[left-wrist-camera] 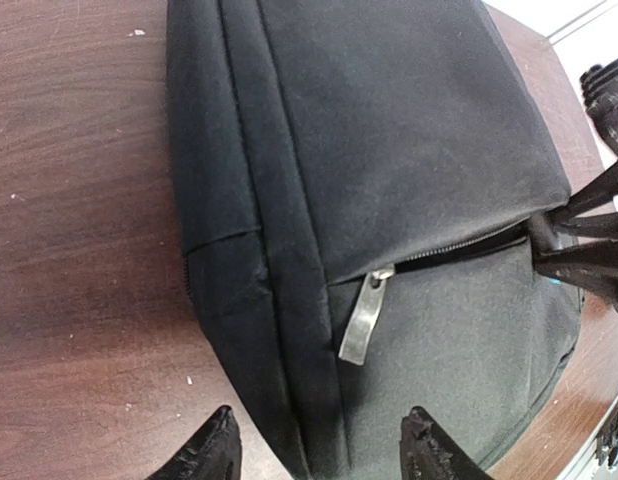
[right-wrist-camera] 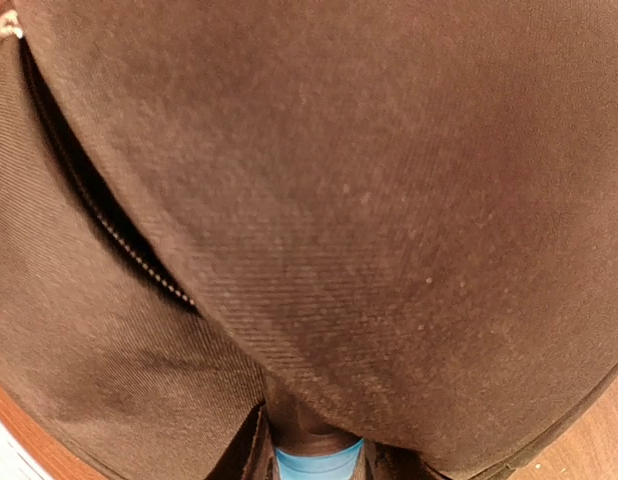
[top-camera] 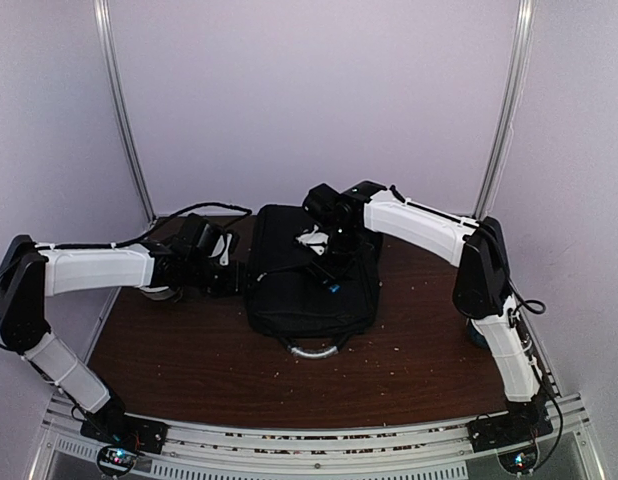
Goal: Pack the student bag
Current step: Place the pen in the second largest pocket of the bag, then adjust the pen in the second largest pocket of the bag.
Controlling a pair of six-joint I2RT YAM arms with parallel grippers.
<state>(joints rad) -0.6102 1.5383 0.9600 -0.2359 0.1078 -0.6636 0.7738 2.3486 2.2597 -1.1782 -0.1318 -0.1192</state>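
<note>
The student bag (top-camera: 309, 295) lies flat in the middle of the table, black, with its grey loop handle (top-camera: 311, 350) toward me. My left gripper (left-wrist-camera: 319, 450) is open, its fingertips straddling the bag's left edge just short of a grey zipper pull (left-wrist-camera: 364, 320); it sits beside the bag (top-camera: 237, 272). My right gripper (top-camera: 329, 272) reaches down into the bag's open zippered pocket (left-wrist-camera: 489, 245). In the right wrist view the fabric (right-wrist-camera: 369, 200) covers its fingertips, and a blue object (right-wrist-camera: 317, 466) sits gripped between its jaws.
The brown wooden table (top-camera: 189, 350) has pale crumbs scattered over it. Metal frame posts (top-camera: 129, 150) rise at the back corners, and a black cable (top-camera: 204, 210) runs behind the left arm. The right gripper's fingers (left-wrist-camera: 589, 240) show at the pocket's end in the left wrist view.
</note>
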